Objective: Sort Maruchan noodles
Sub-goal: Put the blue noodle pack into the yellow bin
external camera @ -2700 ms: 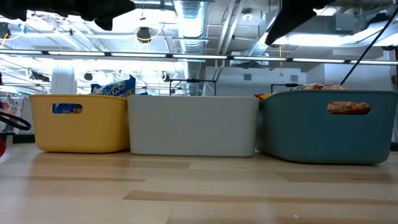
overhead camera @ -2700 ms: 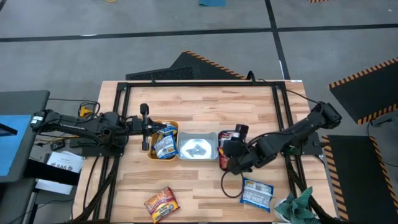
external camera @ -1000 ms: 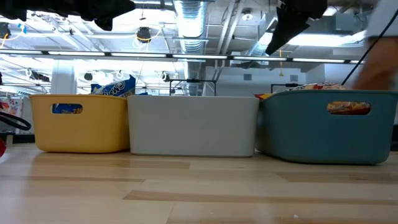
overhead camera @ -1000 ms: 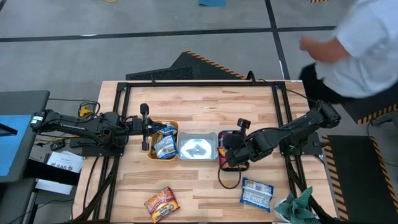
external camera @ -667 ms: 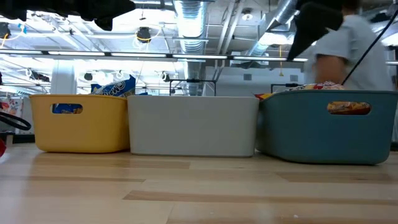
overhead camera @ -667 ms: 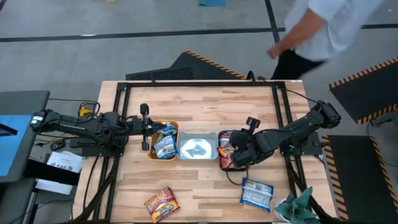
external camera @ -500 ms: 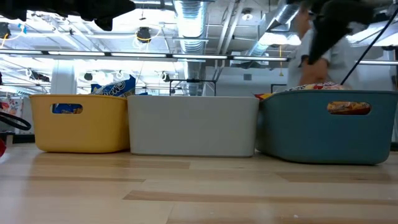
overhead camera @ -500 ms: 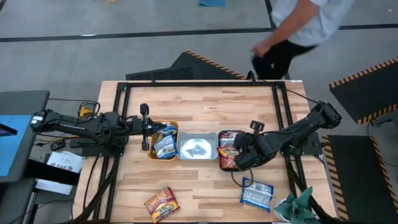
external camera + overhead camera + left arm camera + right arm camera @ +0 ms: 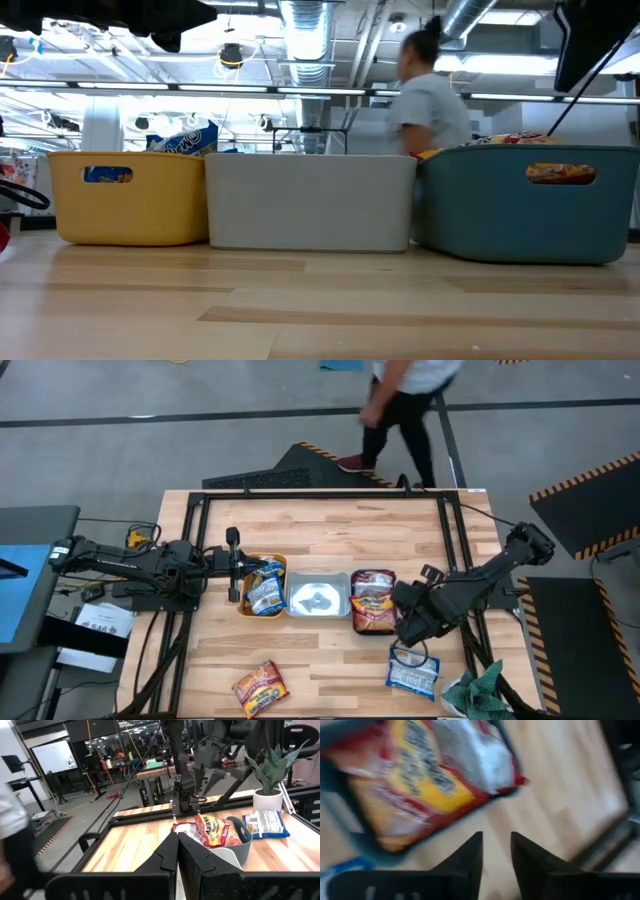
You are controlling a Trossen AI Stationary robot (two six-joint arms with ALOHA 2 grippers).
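Right gripper (image 9: 408, 628) fingers (image 9: 470, 855) standing slightly parted, gripping nothing, hanging just right of the teal tray (image 9: 372, 628). Left gripper (image 9: 232, 568) fingers (image 9: 167, 857) pressed together, empty, waiting at the left edge of the orange tray (image 9: 243, 605).

Red-orange packets (image 9: 373, 600) lying heaped in the teal tray, top one crumpled, riding above the rim. Blue-and-white packet (image 9: 265, 590) leaning in the orange tray. On the table (image 9: 330, 530): one blue packet (image 9: 413, 672) at near right, just below the right gripper; one red-orange packet (image 9: 261, 686) at near left, well apart.

Risks, as judged: the overfull teal heap may be spilling if bumped by the arm; the thin, slick wrapper may be slipping from a shallow pinch. A person (image 9: 405, 405) is walking past the far edge.
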